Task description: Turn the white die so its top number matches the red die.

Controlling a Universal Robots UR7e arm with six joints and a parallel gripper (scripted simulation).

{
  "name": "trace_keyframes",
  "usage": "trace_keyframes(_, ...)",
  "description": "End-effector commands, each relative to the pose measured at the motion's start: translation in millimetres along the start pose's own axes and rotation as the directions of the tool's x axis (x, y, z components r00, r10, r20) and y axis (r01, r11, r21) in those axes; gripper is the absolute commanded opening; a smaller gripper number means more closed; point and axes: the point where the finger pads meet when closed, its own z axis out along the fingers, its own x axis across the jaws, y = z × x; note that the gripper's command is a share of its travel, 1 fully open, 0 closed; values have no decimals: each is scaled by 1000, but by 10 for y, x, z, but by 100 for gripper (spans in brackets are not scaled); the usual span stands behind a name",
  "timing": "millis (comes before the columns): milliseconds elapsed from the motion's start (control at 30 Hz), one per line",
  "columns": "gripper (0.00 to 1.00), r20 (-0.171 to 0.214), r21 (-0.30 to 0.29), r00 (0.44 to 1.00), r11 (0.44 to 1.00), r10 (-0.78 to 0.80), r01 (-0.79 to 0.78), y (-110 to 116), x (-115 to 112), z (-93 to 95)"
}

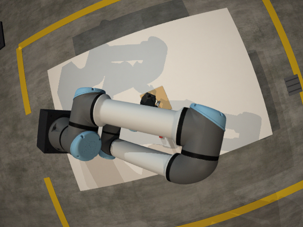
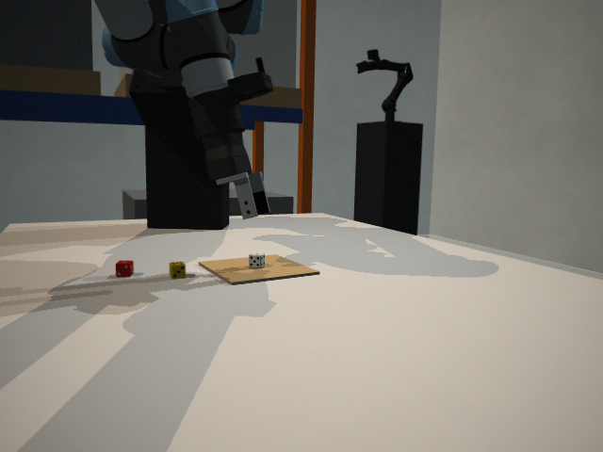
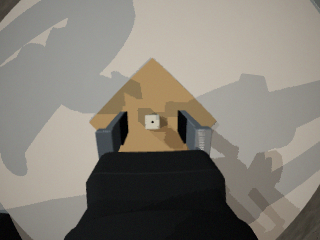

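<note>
The white die sits on the tan mat. In the wrist view its upper face shows one pip; in the exterior view a side face shows five. My gripper is open and empty, tilted, above and behind the die in the exterior view. In the wrist view the die appears between the fingers, but they are well above it. The red die lies on the table left of the mat in the exterior view; its top number is too small to tell.
The yellow die stands between the red die and the mat in the exterior view. The arm hides it in the top view and covers most of the red die there. Arm shadows cross the table and part of the mat.
</note>
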Motion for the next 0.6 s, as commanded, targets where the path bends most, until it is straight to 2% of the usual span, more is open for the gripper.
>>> trace_keyframes(0,100,2,-12,1000,1000,1,-1,1,-5,7)
trace_keyframes(367,100,15,-98,1000,995,9,-7,13,-35,55)
trace_keyframes(433,100,15,-98,1000,995,9,-7,13,-35,55)
trace_keyframes(567,100,16,-140,1000,990,9,-7,8,-38,60)
